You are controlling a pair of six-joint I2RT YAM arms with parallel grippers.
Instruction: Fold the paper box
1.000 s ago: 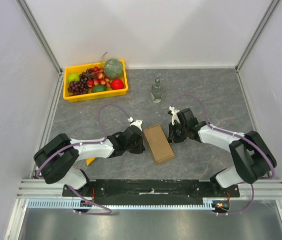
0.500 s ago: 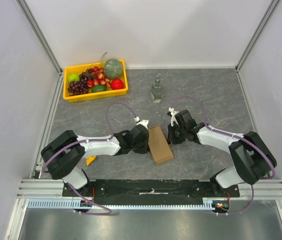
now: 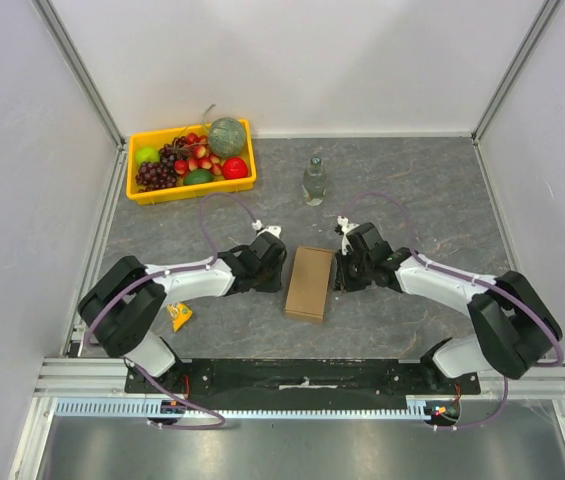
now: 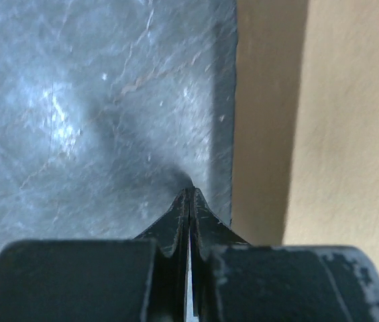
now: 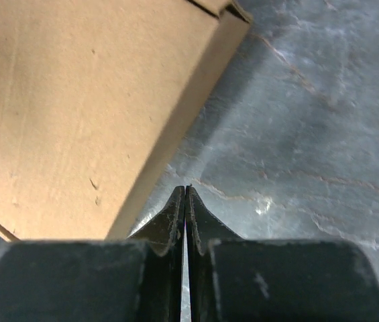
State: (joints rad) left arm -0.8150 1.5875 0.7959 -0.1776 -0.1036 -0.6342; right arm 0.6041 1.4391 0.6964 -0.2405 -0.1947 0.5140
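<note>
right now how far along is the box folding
Done: the box lies flat, already a slim carton. In hand: nothing held; the left gripper and right gripper sit shut beside its long sides. Left: perhaps the end flap, which looks not quite flush.

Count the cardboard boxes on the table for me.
1. The paper box lies flat in the middle of the table, between the left gripper and the right gripper, both shut. The arms hide some table, so a small one could be missed.

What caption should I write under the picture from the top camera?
Left gripper and right gripper, both shut, flank the brown paper box.
</note>
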